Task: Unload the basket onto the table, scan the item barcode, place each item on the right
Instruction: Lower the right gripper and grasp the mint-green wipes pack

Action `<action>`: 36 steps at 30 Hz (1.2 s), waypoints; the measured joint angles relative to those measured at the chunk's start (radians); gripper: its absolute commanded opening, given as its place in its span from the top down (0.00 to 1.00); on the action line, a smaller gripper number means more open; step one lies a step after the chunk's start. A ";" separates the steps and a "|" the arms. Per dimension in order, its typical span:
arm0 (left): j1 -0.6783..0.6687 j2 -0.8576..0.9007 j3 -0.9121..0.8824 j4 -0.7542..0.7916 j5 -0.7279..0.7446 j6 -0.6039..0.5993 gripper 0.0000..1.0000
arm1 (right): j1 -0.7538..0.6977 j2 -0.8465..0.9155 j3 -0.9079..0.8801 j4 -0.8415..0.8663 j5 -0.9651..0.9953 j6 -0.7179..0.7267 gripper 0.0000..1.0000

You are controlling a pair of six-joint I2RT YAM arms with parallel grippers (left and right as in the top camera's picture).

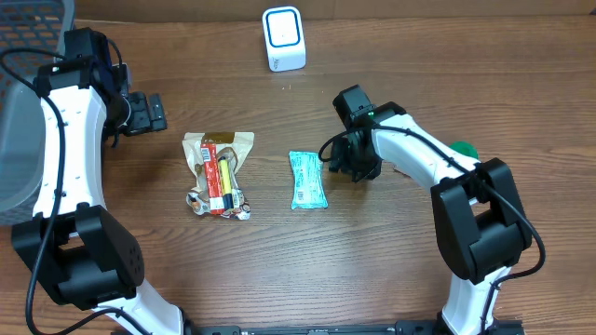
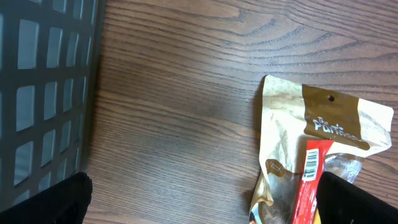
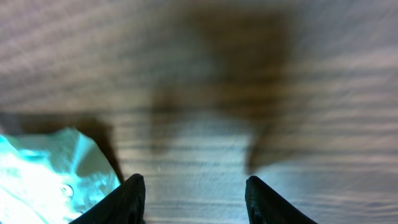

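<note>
I have the right hand (image 1: 346, 167) low over the surface (image 1: 391, 270), just beside the teal packet (image 1: 308, 180), which lies flat near the middle of the surface. The packet's long axis runs roughly from the far edge to the near edge, tilted a little. It sits on the left of this hand, toward the surface's centre. In the right wrist view the fingers (image 3: 132, 198) stand partly apart with only bare wood between them. The teal packet (image 3: 43, 177) shows outside the left finger, not between the two, so this hand holds nothing.

The left hand (image 1: 147, 112) hangs spread wide and empty toward the far left corner, next to the grey basket (image 1: 19, 102). It is nearer the brown snack pouch (image 1: 218, 158) than the teal packet. The left wrist view shows a barcode on a red wrapper (image 2: 310, 180) lying on that pouch.

I judge the right arm the nearer one for the teal packet. To straddle it, the hand has to shift left, with the fingers closing across the narrow width. The white scanner (image 1: 283, 37) stands by the middle of the far edge, well apart from both items. I cannot see a barcode on the teal packet.
</note>
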 measured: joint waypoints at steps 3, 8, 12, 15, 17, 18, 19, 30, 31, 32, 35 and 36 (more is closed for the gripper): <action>0.000 0.000 0.000 0.000 0.000 0.000 0.00 | 0.027 0.000 -0.029 0.003 -0.011 0.027 0.47; 0.000 0.000 0.000 0.000 0.000 0.000 0.00 | 0.098 -0.008 -0.043 0.044 -0.050 0.051 0.47; 0.000 0.000 0.000 0.000 0.000 0.000 0.00 | 0.163 -0.008 -0.045 0.057 -0.081 0.058 0.51; 0.000 0.000 0.000 0.000 0.000 0.000 0.00 | 0.204 -0.008 -0.047 0.051 -0.084 0.063 0.55; 0.000 0.000 0.000 0.000 0.000 0.000 0.00 | 0.214 -0.008 -0.045 0.020 -0.084 0.062 0.55; 0.000 0.000 0.000 0.000 0.000 0.000 0.00 | 0.211 -0.008 -0.039 -0.010 -0.082 0.060 0.54; 0.000 0.000 0.000 0.000 0.000 0.000 0.00 | 0.204 -0.008 -0.030 -0.042 -0.081 0.056 0.54; 0.000 0.000 0.000 0.000 0.000 0.000 0.00 | 0.069 -0.025 0.154 -0.049 -0.100 -0.027 0.46; 0.000 0.000 0.000 0.000 0.000 0.000 0.00 | 0.070 -0.025 0.151 -0.034 -0.106 -0.032 0.46; 0.000 0.000 0.000 0.000 0.000 0.000 0.00 | 0.071 -0.025 0.148 -0.017 -0.113 -0.040 0.46; 0.000 0.000 0.000 0.000 0.000 0.000 0.00 | 0.076 -0.021 0.132 0.032 -0.128 -0.058 0.46; 0.000 0.000 0.000 0.000 0.000 0.000 0.00 | 0.076 -0.017 0.129 0.042 -0.130 -0.061 0.46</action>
